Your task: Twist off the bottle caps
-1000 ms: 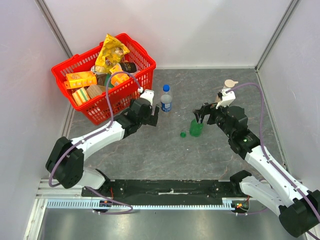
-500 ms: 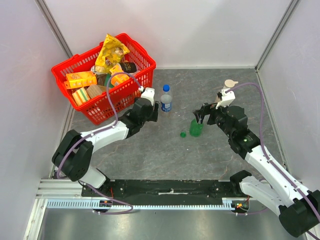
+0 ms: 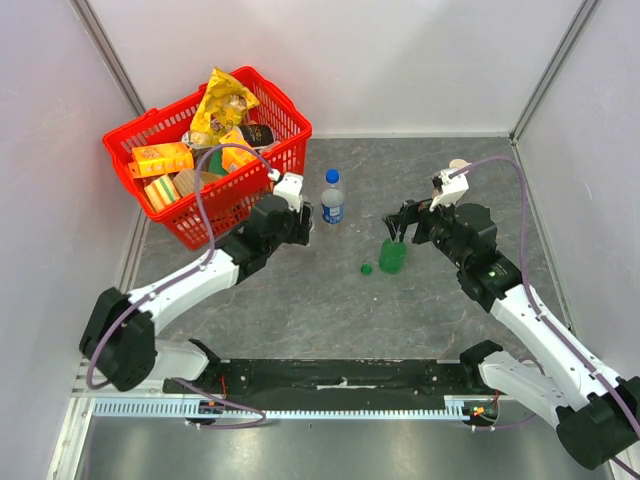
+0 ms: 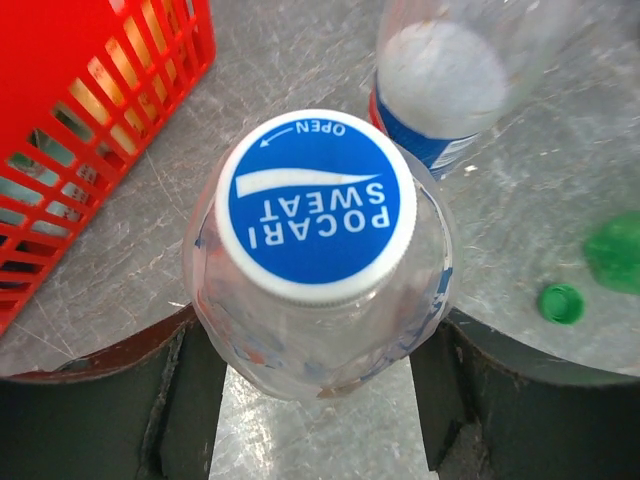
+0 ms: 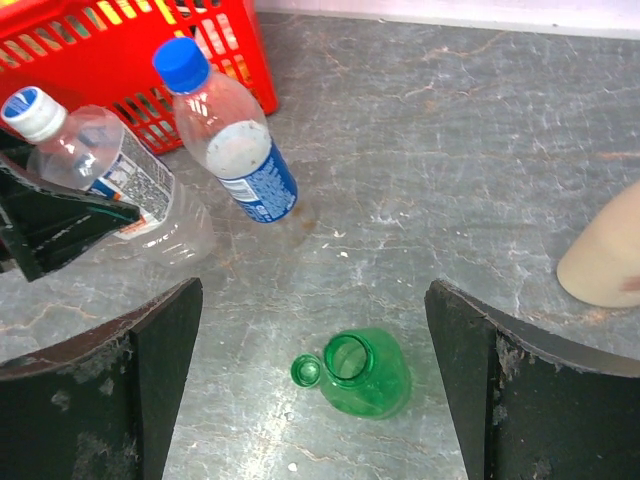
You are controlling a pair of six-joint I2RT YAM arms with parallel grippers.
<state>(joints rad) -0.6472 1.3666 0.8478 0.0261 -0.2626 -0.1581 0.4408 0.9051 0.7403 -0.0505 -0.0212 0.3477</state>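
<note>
Grey stone-patterned table [image 3: 330,310], white walls [image 3: 400,60] on three sides.
Beside the red basket [image 3: 250,85], my left claw [image 4: 315,360] clamps the clear bottle [image 5: 140,205], its blue-and-white cap [image 4: 316,205] on. The cola bottle [image 3: 333,205] keeps its blue cap [image 3: 332,176]. The green cap [image 3: 367,268] lies beside the open green bottle [image 3: 392,257], below my wide-spread right claw [image 3: 398,228].

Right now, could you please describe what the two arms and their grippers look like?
Both the left arm and the right arm have white links with black joints. A thin purple cable loops along each. The left gripper and the right gripper have broad, dark, curved fingers with scuffed edges.
</note>
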